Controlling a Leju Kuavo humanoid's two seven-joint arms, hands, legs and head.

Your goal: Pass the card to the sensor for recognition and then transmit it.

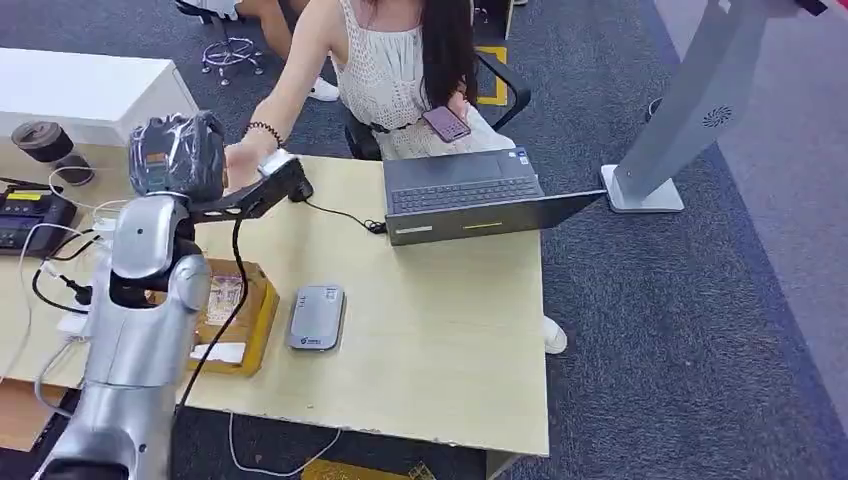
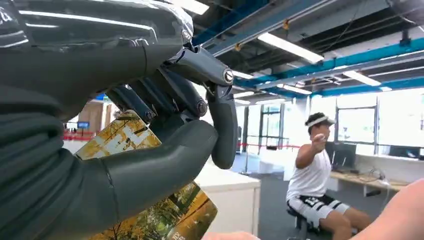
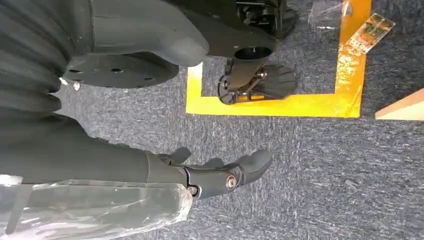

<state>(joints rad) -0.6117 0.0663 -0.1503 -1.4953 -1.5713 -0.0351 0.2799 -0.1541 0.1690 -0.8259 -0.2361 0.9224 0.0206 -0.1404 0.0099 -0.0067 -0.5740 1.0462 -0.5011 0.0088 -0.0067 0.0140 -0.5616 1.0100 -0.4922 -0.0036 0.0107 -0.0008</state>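
Head view showed the left hand raised over the far edge of the table, close to the hand of a seated person, which suggested the handover stage of the task. At the left wrist, the thumb and fingers were clamped on the card, a yellow printed piece held flat so that it could be presented. The sensor, a grey pad, lay on the table well apart from the raised hand, beside a wooden box. The right hand hung over the carpet, fingers loosely extended and holding nothing. An opened laptop occupied the far table edge; the room was a carpeted office with yellow floor tape.
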